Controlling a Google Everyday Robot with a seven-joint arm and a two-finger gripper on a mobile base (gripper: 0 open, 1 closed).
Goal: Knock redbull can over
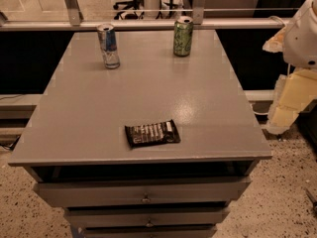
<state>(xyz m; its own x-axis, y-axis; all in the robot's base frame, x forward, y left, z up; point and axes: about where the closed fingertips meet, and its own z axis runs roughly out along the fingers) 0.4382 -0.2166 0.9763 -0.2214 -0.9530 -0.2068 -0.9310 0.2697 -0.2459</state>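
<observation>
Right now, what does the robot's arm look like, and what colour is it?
The arm at the picture's right edge has a rounded white shell with a small dark dot. Below it come pale yellow, blocky pieces, down to the end effector beside the table's right edge. I see no writing on it.

A green can (183,36) stands far back on the grey table (99,113) — a dark snack wrapper (151,133) lies near its front.
</observation>
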